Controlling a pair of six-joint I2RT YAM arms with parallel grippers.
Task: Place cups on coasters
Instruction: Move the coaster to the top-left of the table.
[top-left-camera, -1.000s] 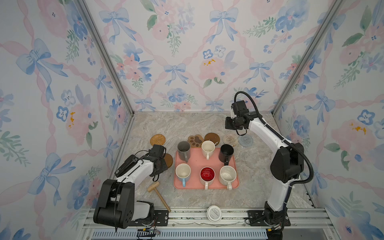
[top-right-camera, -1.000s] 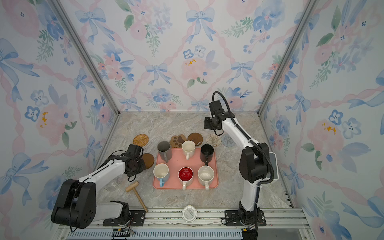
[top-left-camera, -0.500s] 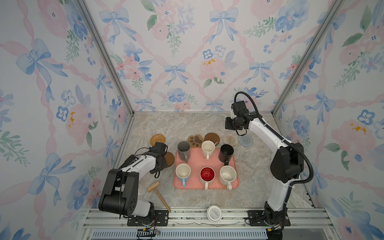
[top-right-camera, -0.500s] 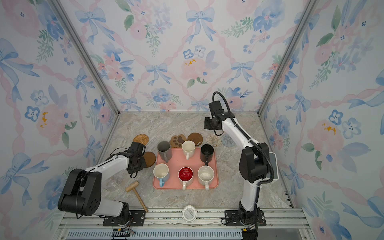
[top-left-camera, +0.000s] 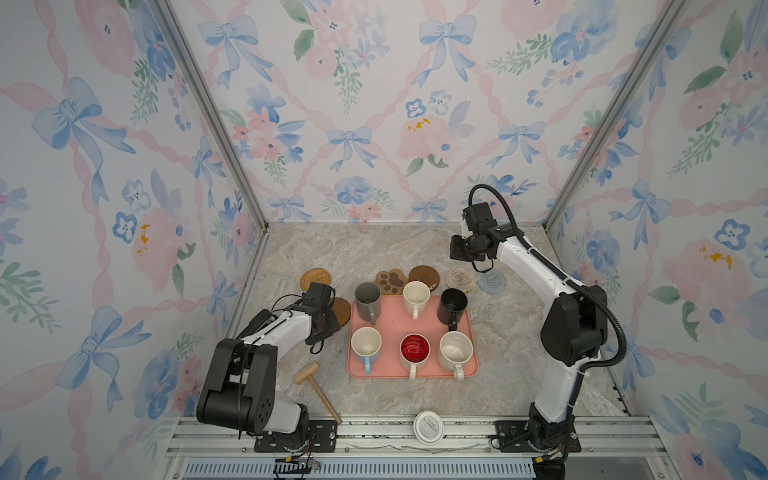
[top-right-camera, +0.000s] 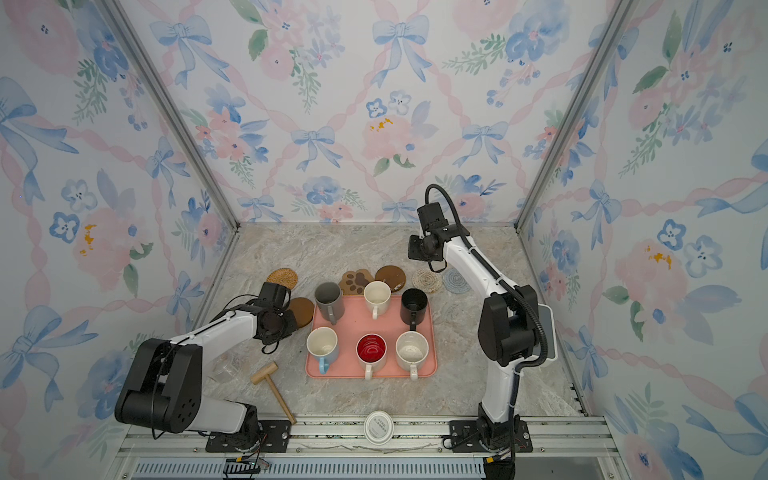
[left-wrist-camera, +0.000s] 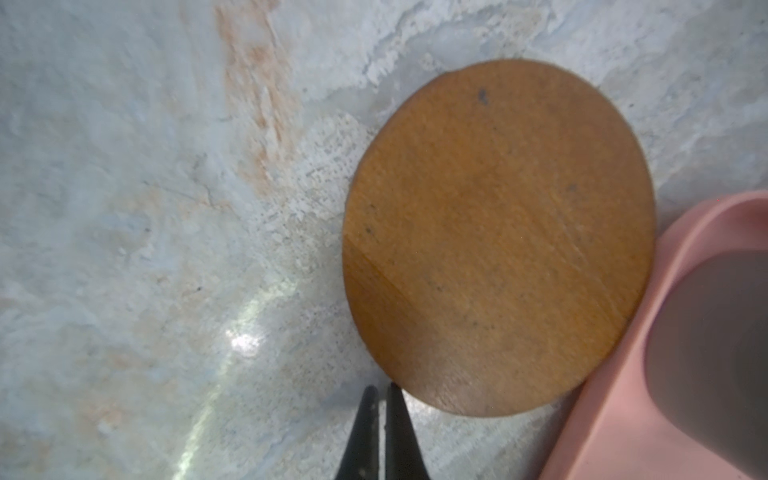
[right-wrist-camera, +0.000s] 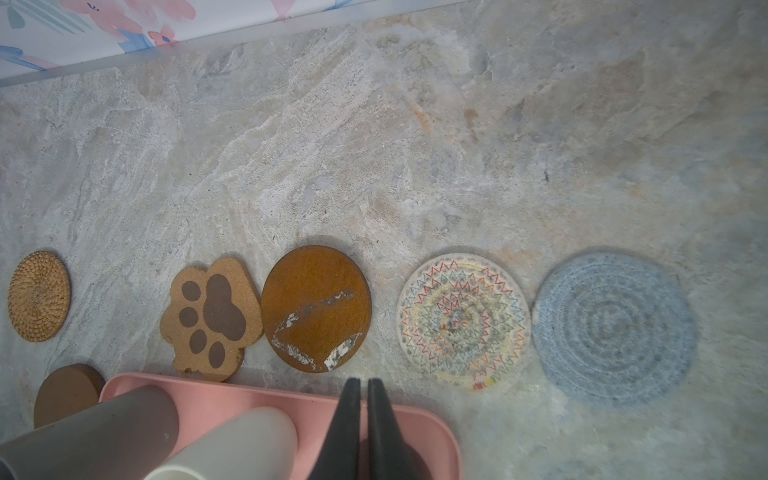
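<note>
Floral-papered cell, marble desk (top-left-camera: 374, 249). Top views: six cups (top-left-camera: 368, 297) all stand on the pink tray (top-left-camera: 471, 332), and six coasters (top-left-camera: 316, 279) lie bare around it. Since a second ago only the left arm (top-left-camera: 286, 328) and the wooden coaster by its gripper have shifted, so nothing is placed yet.

Left wrist: left gripper (left-wrist-camera: 381, 392), fingers clenched and empty, just beside a wooden round coaster (left-wrist-camera: 498, 237).

Right wrist: right gripper (right-wrist-camera: 360, 384), clenched and empty, raised near the back coasters.

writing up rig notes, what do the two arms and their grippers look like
Both the left arm and right arm have white link shells, chunky black joint housings and black bases. A ribbed black cable runs along the right arm. The left gripper and right gripper end in slim, black, tapered fingers.
</note>
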